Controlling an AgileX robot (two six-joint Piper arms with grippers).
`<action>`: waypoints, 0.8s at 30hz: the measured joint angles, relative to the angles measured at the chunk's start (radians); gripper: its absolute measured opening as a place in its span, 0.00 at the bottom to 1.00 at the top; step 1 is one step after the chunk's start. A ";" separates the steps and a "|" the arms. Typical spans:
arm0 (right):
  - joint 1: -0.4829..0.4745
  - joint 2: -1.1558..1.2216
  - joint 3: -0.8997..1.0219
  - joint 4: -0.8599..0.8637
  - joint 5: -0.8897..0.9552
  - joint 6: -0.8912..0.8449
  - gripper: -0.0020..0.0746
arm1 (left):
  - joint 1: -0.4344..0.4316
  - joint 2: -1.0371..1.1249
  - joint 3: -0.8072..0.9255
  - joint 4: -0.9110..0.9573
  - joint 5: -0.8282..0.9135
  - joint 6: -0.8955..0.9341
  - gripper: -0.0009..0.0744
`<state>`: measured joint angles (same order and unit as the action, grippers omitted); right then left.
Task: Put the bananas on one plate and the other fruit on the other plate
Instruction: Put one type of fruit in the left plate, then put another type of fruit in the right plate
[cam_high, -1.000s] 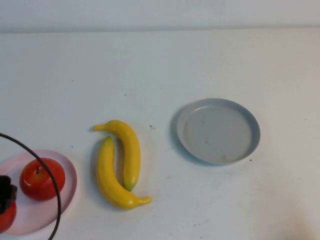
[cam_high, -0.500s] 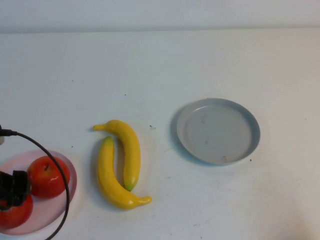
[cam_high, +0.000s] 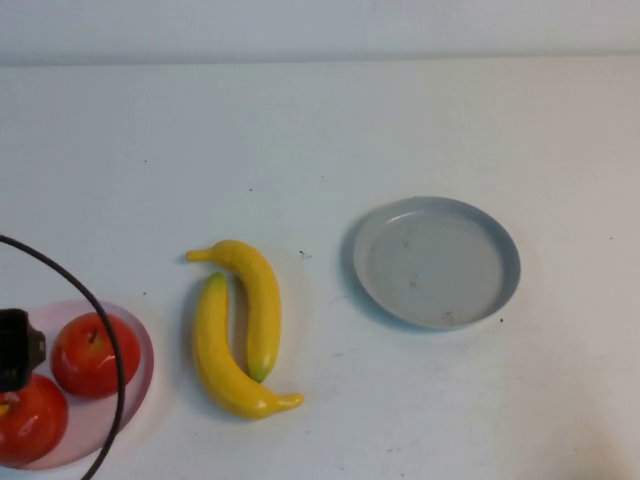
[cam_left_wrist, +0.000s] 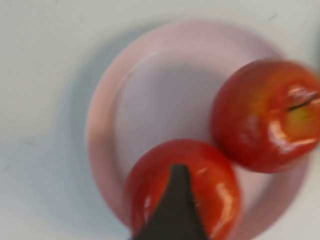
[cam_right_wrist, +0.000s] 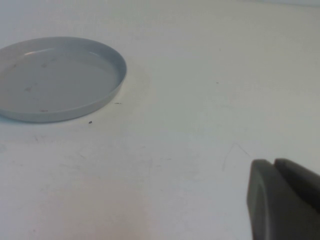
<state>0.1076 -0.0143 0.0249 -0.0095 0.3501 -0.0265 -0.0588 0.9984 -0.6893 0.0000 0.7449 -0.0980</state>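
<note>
The left claw (cam_high: 12, 350) is seen at the lower left edge of the high view, above the pink plate (cam_high: 140, 352); its fingers are spread apart and nothing is held between them. In the left wrist view one dark finger overlaps the nearer apple (cam_left_wrist: 182, 185). The right claw (cam_right_wrist: 282, 200) is out of the high view, parked over bare table (cam_high: 320, 130), its fingers pressed together and empty.

The apple half of the task appears to be done: two apples (cam_high: 92, 352) lie touching on the pink plate. Two bananas (cam_high: 240, 325) are left side by side on the table at lower centre, well apart from the empty grey-blue plate (cam_high: 500, 262) at centre right. Counted: two apples, two bananas, two plates.
</note>
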 joint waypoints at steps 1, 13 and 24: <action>0.000 0.000 0.000 0.000 0.000 0.000 0.00 | 0.000 -0.041 0.000 -0.024 0.007 0.013 0.75; 0.000 0.000 0.000 0.000 0.000 0.000 0.00 | 0.000 -0.456 0.004 -0.113 0.089 0.082 0.03; 0.000 0.000 0.000 0.000 0.000 0.000 0.00 | 0.000 -0.697 0.077 -0.151 0.102 0.151 0.02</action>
<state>0.1076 -0.0143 0.0249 -0.0095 0.3501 -0.0265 -0.0588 0.3016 -0.6126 -0.1509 0.8465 0.0532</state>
